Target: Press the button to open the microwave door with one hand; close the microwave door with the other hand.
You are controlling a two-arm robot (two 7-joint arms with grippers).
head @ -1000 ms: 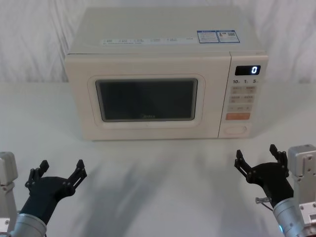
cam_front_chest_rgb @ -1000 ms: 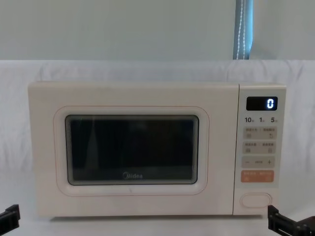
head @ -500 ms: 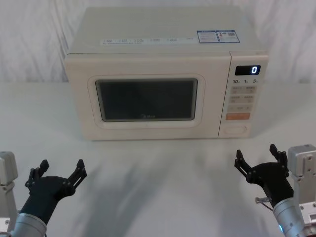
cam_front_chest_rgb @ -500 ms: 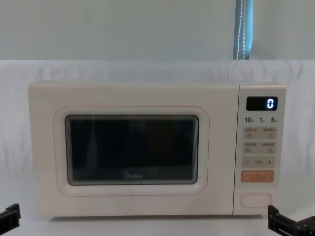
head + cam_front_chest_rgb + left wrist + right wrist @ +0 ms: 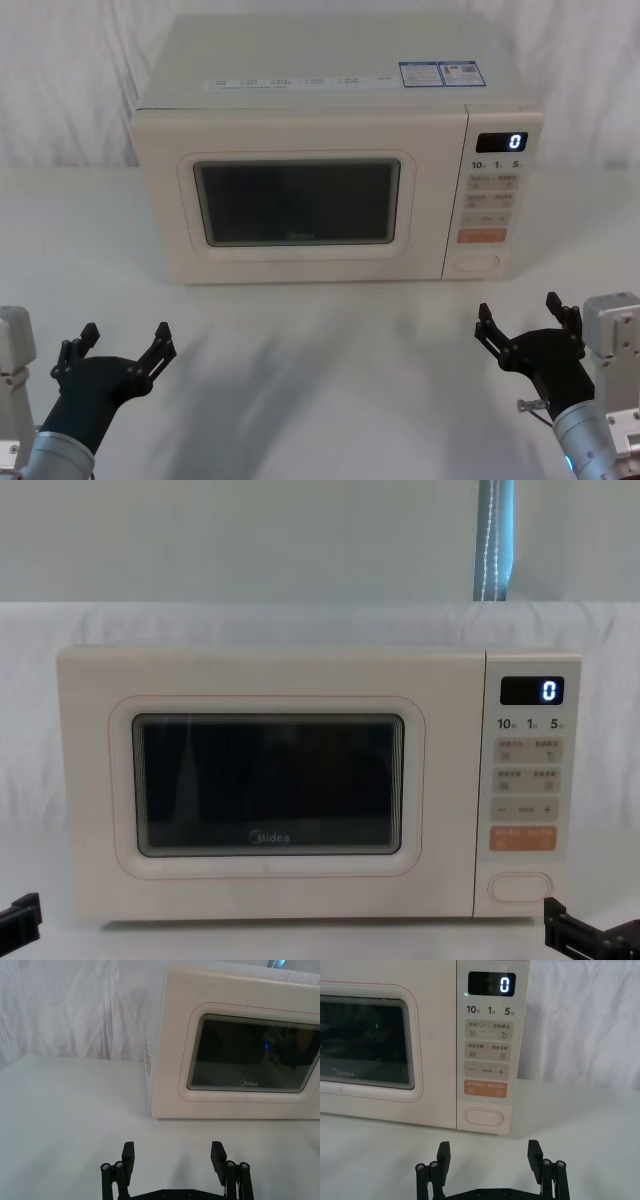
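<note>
A cream microwave stands at the back of the table, its microwave door [image 5: 300,200] flush and closed, dark window facing me. The button [image 5: 477,263], a blank pill-shaped key, sits lowest on the control panel, under the orange key; in the right wrist view the button [image 5: 484,1117] lies just ahead of my right gripper [image 5: 490,1156]. My right gripper [image 5: 527,322] hovers open at the near right, well short of the panel. My left gripper [image 5: 119,345] rests open at the near left, with the door [image 5: 252,1055] ahead of it and nothing between its fingers.
A white cloth hangs behind the microwave. The display [image 5: 502,142] reads 0. Bare tabletop lies between both grippers and the microwave front.
</note>
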